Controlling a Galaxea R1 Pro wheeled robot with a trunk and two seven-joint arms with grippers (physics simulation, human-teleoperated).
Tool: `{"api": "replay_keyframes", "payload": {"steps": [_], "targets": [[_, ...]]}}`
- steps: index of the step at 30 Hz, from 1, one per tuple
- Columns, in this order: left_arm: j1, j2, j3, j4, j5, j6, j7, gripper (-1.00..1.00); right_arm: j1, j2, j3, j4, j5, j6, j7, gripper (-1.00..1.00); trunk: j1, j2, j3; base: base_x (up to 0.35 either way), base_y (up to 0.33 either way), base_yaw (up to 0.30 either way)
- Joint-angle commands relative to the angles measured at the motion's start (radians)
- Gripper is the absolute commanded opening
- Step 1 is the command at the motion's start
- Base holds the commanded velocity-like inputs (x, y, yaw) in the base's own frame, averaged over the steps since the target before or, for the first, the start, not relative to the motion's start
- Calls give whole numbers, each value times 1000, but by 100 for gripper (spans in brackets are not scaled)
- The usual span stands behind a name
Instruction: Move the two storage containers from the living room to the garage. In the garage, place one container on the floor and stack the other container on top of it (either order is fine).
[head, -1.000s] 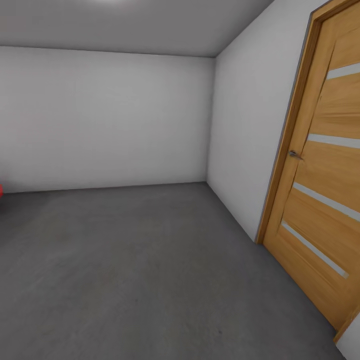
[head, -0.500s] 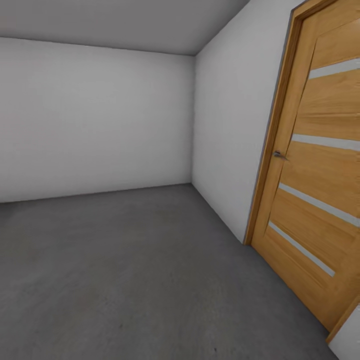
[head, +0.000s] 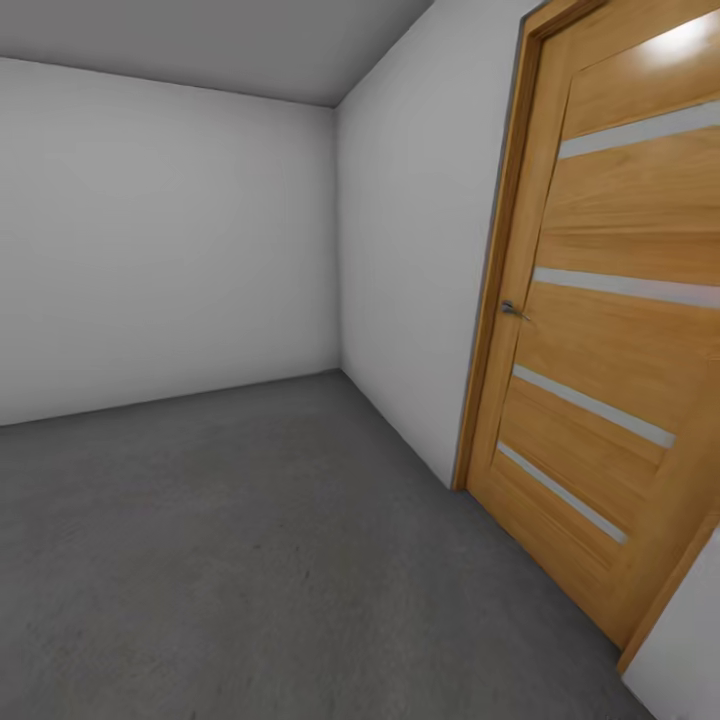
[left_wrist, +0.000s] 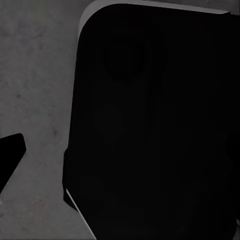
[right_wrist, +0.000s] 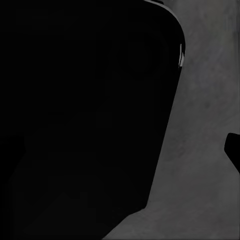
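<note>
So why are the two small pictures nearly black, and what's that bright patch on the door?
Head view: evenly lit, and the patch is a lamp's glare at the top of the wooden door. Left wrist view and right wrist view: a big dark unlit shape sits close to each camera, leaving a strip of mottled grey floor beside it.
</note>
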Motion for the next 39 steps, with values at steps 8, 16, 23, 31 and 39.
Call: {"api": "replay_keyframes", "payload": {"steps": [8,16,23,31,39], "targets": [[0,0,1,0,6,-1,1,100,0,0,-1,0,7,-3,-1,100,0,0,-1,30,1,-290],[0,-1,1,-2,5,-3,1,100,0,0,-3,0,7,-2,-1,100,0,0,-1,6,0,-274],[0,-1,0,-2,5,-1,1,100,0,0,2,0,15,-2,-1,100,0,0,-1,217,0,-63],[0,-1,0,-2,5,0,1,100,0,0,5,0,20,-3,0,100,0,0,-1,313,15,-5],[0,-1,0,-2,5,0,1,100,0,0,5,0,20,-1,-1,100,0,0,-1,322,92,0]]}}
